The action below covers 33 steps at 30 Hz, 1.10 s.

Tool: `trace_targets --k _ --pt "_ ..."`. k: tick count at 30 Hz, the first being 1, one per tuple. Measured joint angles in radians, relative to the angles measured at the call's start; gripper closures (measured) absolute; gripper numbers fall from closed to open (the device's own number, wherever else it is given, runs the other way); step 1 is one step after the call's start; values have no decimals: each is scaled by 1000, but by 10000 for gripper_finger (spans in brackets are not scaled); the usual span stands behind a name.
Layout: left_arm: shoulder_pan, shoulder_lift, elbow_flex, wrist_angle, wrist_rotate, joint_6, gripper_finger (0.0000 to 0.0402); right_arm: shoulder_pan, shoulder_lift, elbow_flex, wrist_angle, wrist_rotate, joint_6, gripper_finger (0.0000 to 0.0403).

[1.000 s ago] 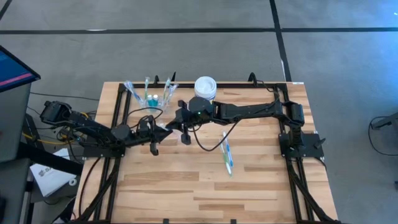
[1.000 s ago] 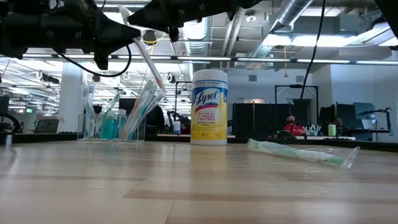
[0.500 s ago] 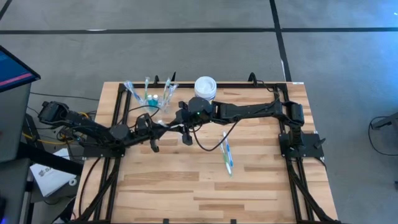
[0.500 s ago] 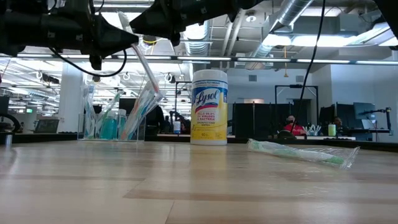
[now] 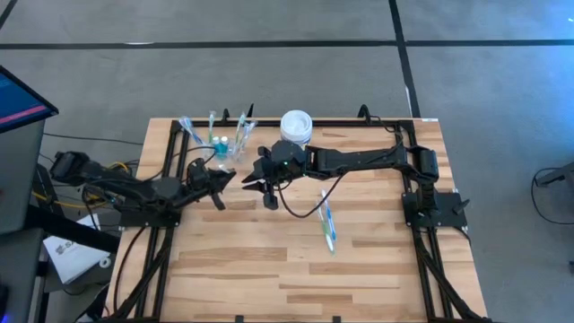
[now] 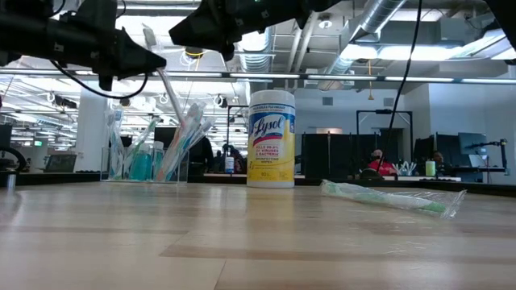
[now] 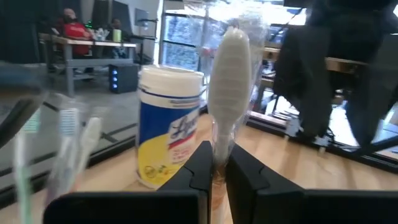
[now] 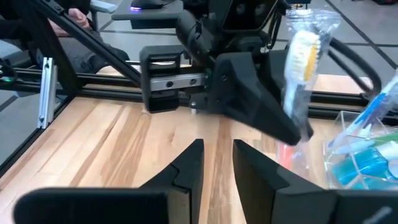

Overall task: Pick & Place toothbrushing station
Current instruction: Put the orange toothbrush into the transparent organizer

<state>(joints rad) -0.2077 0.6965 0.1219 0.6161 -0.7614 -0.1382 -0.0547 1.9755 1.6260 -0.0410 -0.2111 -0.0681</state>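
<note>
A toothbrush in a clear wrapper (image 7: 229,68) stands nearly upright in my left gripper (image 7: 214,171), which is shut on it above the table's far left, next to the clear cup (image 5: 217,136) that holds several toothbrushes and teal tubes. In the low view the brush (image 6: 165,89) slants down in front of the cup (image 6: 149,157). My right gripper (image 8: 217,158) hangs open just to the right of the left one (image 8: 249,93), with nothing between its fingers. Another wrapped toothbrush (image 5: 328,220) lies flat on the table right of centre. My left gripper pinches the wrapped toothbrush between its two fingers just below the head (image 7: 219,146). The fingers come level from the table's left and lie across the brush. The brush is lifted clear of the table, head up, handle (image 6: 176,121) slanting down below the fingers.
A white-lidded, yellow-labelled wipes tub (image 5: 296,126) stands at the far edge, right of the cup. Black frame rails (image 5: 170,161) run along the table's left and right sides. The near half of the wooden table (image 5: 269,278) is bare boards.
My right gripper has opened and let go of the wrapped toothbrush, staying where it was. My left gripper, still shut on the brush, has drawn it toward the table's left edge and turned, so the brush stands apart from the right gripper.
</note>
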Motion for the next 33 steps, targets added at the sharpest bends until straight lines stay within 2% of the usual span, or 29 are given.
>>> trace_targets --k 6,13,18,29,33 --pt "0 -94 18 -142 -53 -1 390 2 0 0 -14 0 5 326" --pt "0 -121 157 -466 -162 -50 390 1 0 0 -14 2 8 326" --pt "13 -121 239 -620 -221 -84 390 2 4 0 -12 2 8 326" --pt "197 -121 306 -793 -237 -114 390 2 5 0 -51 2 16 326" --pt "279 -121 316 -827 -186 -114 390 2 8 0 -56 2 16 326"
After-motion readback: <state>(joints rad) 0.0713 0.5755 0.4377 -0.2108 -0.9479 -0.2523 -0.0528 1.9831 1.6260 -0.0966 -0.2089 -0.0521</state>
